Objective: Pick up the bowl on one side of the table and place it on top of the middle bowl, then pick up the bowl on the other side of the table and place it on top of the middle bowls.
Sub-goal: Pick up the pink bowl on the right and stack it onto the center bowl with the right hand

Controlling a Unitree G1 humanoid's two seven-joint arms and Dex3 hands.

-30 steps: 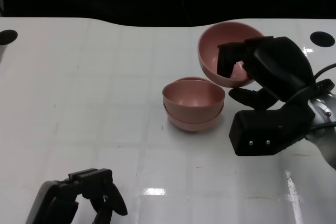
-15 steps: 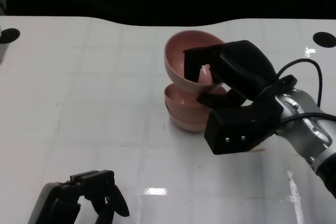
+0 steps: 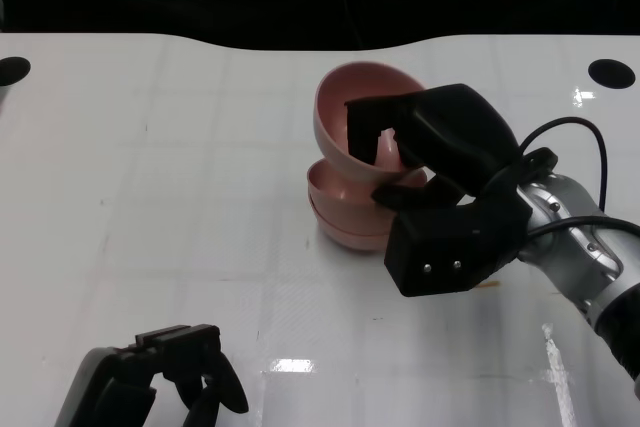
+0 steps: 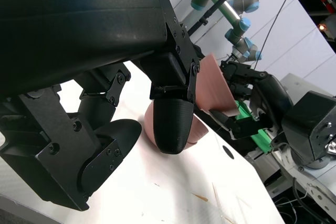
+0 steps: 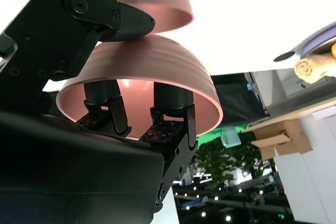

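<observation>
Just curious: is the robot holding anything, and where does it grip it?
The right hand holds a pink bowl by its rim, fingers inside. The left hand holds nothing.

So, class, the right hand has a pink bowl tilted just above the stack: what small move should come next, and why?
Probably level the held bowl and lower it onto the stack. The right hand grips it by the rim, tipped, over the two nested bowls and not yet seated.

The tilted bowl [image 3: 350, 112] is plain pink, as are the two stacked bowls [image 3: 345, 209] beneath it, with no pattern. The bench [image 3: 180, 197] is glossy white with faint grey grid lines. Both the right hand [image 3: 440, 182] and the left hand [image 3: 160, 377] are black, and the right forearm [image 3: 590, 257] is silver.
</observation>
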